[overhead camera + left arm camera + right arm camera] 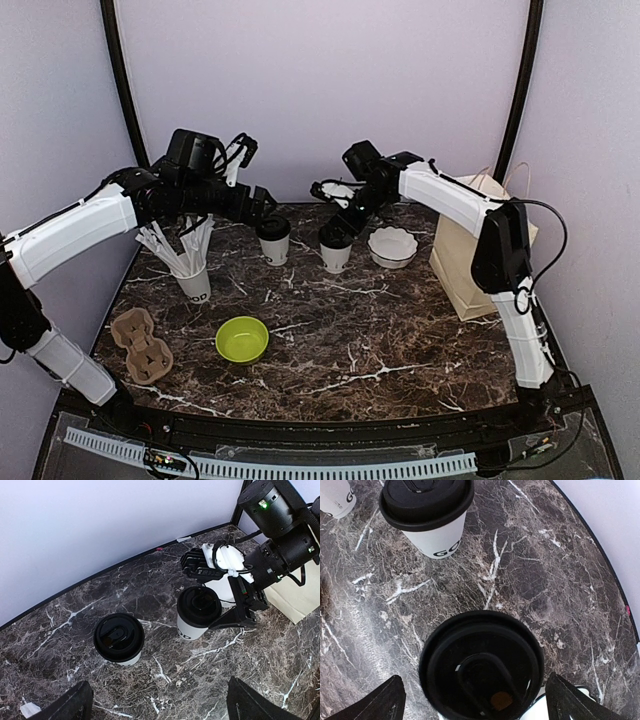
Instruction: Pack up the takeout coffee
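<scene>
Two white paper coffee cups with black lids stand at the back of the marble table. The left cup [273, 240] also shows in the left wrist view [119, 637]. My left gripper [262, 203] hovers higher up and short of it, open and empty [160, 705]. The right cup [335, 251] shows beside it [198, 611]. My right gripper [335, 228] is open, a finger on either side of this cup's lid [481, 665], above it [477, 705]. The left cup stands beyond [426, 510].
A white cup of straws [190, 270] stands at the left. A cardboard cup carrier [140, 345] and a lime-green bowl [242, 338] lie nearer the front. A white scalloped bowl [391, 246] sits right of the cups. A paper bag [470, 260] stands at the right edge.
</scene>
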### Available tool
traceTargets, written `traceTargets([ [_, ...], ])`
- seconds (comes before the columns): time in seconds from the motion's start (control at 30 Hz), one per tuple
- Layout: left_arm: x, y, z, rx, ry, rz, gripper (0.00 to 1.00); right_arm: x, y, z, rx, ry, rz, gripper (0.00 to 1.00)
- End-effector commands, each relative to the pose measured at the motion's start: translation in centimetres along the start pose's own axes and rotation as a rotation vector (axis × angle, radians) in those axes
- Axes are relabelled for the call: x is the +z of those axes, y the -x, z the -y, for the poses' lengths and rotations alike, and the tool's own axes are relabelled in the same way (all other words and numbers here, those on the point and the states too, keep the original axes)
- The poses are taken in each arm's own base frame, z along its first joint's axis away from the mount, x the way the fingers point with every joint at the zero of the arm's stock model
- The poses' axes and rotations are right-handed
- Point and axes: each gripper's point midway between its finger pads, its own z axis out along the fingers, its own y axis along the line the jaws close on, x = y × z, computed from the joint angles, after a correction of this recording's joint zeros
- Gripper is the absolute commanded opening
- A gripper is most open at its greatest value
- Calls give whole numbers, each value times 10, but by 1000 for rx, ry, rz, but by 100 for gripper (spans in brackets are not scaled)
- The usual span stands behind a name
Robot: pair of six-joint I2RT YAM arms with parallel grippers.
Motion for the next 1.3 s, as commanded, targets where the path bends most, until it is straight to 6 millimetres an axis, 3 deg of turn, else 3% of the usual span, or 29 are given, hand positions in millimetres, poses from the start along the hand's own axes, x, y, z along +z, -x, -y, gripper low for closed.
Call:
traceTargets([
  [0.0, -13, 5, -3, -19, 2, 11, 95, -84, 53, -2, -28, -35, 198, 99],
  [0.13, -11, 8, -1, -18, -6, 16, 95, -142, 61, -13, -68, -15, 285, 99],
  [0.27, -4, 8, 2, -21, -24, 9, 95, -199, 55, -19, -125, -12, 364, 97],
  [0.4, 1, 9, 4, -20, -33, 7, 95, -258, 39, -12, -149, -47, 430, 95],
  [0.5, 4, 8, 5, -19, -38, 4, 95, -293, 17, -3, -140, -74, 453, 93],
  [0.77, 13, 6, 15, -28, -89, -16, 93, -347, -68, 72, 127, -387, 412, 95],
  [0.87, 18, 5, 17, -29, -99, -24, 93, -376, -102, 87, 220, -480, 416, 97],
  [0.97, 22, 5, 19, -32, -110, -25, 93, -387, -126, 88, 269, -516, 403, 97],
  [1.13, 31, 4, 24, -34, -138, -34, 92, -389, -130, 73, 297, -447, 445, 97],
  [1.27, 30, 9, 26, -33, -151, -23, 92, -401, -136, 85, 339, -502, 450, 97],
])
